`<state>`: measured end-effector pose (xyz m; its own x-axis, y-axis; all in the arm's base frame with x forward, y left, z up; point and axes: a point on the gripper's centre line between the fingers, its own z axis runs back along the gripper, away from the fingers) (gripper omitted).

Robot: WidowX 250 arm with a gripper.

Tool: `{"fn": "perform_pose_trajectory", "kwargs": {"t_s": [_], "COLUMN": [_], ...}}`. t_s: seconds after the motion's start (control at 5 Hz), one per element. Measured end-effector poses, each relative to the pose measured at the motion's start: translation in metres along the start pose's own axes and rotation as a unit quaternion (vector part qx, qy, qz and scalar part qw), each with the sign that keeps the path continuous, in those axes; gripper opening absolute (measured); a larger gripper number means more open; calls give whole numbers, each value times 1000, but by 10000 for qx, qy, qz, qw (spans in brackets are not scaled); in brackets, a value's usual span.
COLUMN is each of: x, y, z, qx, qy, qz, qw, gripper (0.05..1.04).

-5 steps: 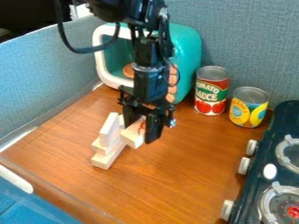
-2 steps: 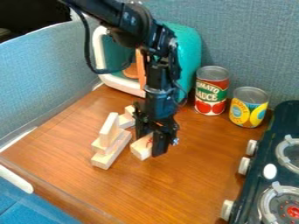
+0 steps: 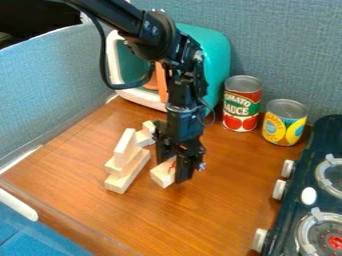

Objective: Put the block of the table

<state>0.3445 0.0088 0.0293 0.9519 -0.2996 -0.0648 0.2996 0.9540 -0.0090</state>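
Block [image 3: 161, 174], held in the pincer [image 3: 172, 171], has come down and away from the stacked blocks [image 3: 125, 176].

blocks [image 3: 162, 173]: at least five | cans [image 3: 242, 106]: two | stove [image 3: 323, 134]: one | burners [image 3: 334, 242]: two | knobs [image 3: 279, 190]: three | teal box [image 3: 217, 55]: one

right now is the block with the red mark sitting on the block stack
No, the block with the red mark is in the gripper, apart from the stacked blocks.

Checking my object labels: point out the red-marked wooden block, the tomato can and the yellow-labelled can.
Red-marked wooden block [image 3: 161, 173], camera view: bare wood beside the mark.
Tomato can [image 3: 241, 107], camera view: label's middle.
Yellow-labelled can [image 3: 283, 128], camera view: label's middle.
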Motion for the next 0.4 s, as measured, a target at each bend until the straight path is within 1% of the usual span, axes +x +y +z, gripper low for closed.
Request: {"fn": "perform_pose_trajectory", "kwargs": {"t_s": [0.2, 0.4], "x": [-2, -3], "y": [0, 0], "z": [0, 0], "qx": [13, 15], "qy": [69, 85], "qz": [13, 47], "qw": [10000, 10000], "gripper": [946, 1007]}}
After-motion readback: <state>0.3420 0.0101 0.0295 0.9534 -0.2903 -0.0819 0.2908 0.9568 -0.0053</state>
